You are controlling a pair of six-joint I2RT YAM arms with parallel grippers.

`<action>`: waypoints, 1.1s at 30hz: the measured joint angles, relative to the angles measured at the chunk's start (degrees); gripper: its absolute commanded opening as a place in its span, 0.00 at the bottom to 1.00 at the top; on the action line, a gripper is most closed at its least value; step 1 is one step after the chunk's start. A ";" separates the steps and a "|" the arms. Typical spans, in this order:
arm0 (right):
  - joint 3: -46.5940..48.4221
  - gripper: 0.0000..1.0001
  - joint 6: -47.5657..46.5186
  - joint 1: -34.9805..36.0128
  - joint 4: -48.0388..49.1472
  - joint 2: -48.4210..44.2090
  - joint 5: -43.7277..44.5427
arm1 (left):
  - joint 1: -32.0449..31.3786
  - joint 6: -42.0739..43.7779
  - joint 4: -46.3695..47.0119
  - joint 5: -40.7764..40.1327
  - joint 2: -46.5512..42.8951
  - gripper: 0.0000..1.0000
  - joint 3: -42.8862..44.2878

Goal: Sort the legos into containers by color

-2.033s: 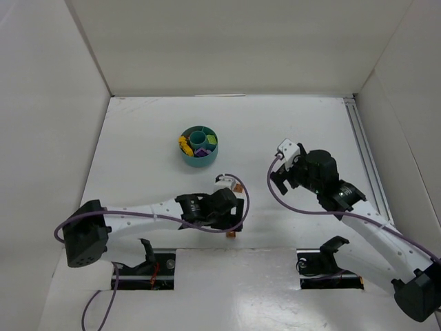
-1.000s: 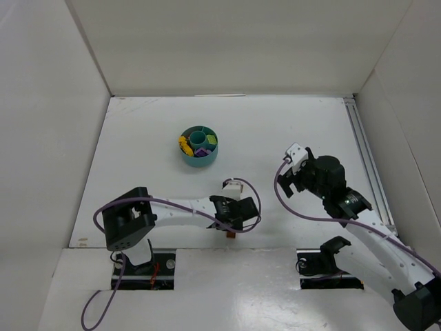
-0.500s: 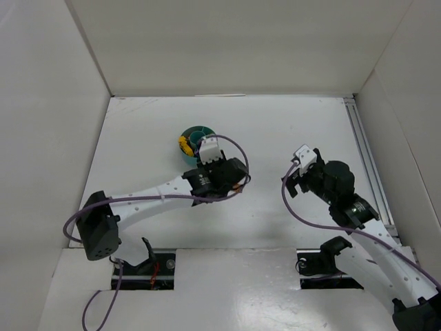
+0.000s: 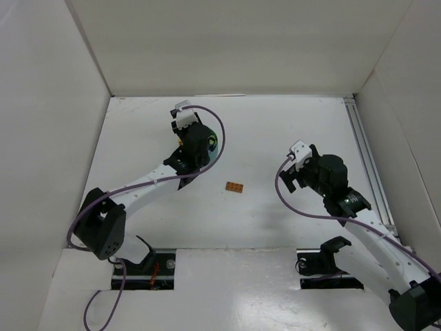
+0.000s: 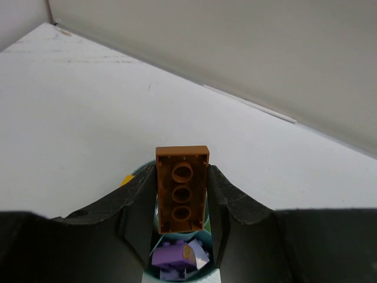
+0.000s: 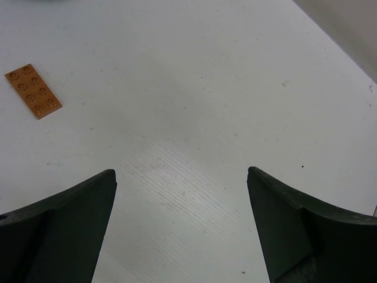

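My left gripper (image 5: pixel 182 171) is shut on a brown lego (image 5: pixel 182 188), held on end with its hollow underside facing the camera. It hangs right above the teal dish of containers (image 5: pixel 145 172), where purple legos (image 5: pixel 172 257) lie in one compartment and a bit of yellow (image 5: pixel 126 178) shows at the left. From above, the left gripper (image 4: pixel 198 147) covers most of the dish (image 4: pixel 216 145). An orange flat lego (image 4: pixel 235 186) lies alone on the table, also seen in the right wrist view (image 6: pixel 33 91). My right gripper (image 4: pixel 289 178) hovers open to its right, with nothing between its fingers (image 6: pixel 70 206).
White walls box in the table on three sides. A metal rail (image 4: pixel 363 155) runs along the right edge. The left arm stretches diagonally from its base (image 4: pixel 103 231) to the dish.
The left arm has swung from the near middle of the table up to the dish, carrying the brown lego. The orange flat lego now lies uncovered. The right arm shifted slightly.
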 measured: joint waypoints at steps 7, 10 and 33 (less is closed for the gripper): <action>0.00 0.96 -0.52 -0.94 1.09 0.70 0.00 | 2.01 7.80 10.91 3.41 6.12 0.22 -0.02; 0.00 0.96 -0.66 -1.42 1.60 0.70 -0.02 | 2.49 8.72 12.70 4.24 8.22 0.22 -0.04; 0.00 0.96 -1.11 -2.69 2.16 1.36 -1.77 | 3.13 4.90 19.74 5.16 14.91 0.44 -6.51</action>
